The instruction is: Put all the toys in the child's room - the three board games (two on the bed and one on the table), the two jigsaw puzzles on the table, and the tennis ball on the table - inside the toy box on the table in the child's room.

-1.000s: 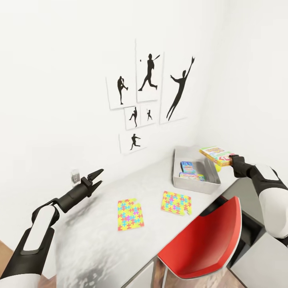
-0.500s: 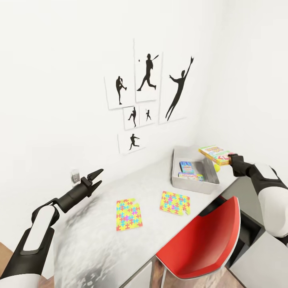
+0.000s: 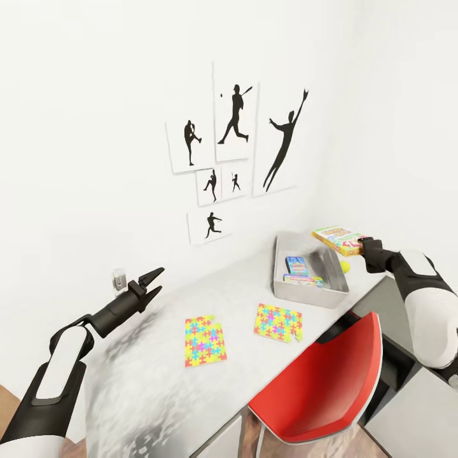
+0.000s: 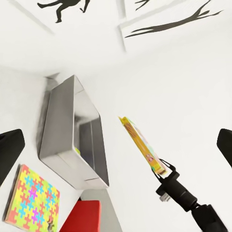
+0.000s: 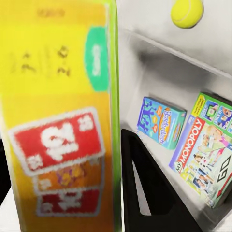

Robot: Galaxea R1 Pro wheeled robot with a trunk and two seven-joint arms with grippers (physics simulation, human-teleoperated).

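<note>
While left claw (image 3: 152,284) gapes empty, right claw (image 3: 364,245) clamps board game (image 3: 338,239).

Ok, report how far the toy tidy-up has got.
Done: two board games, a blue box and a Monopoly box, lie inside the grey metal toy box. In hand: the right gripper holds the yellow board game above the box's far corner. Left: two colourful jigsaw puzzles flat on the white table, and the yellow tennis ball beside the box. The left gripper is open.
</note>
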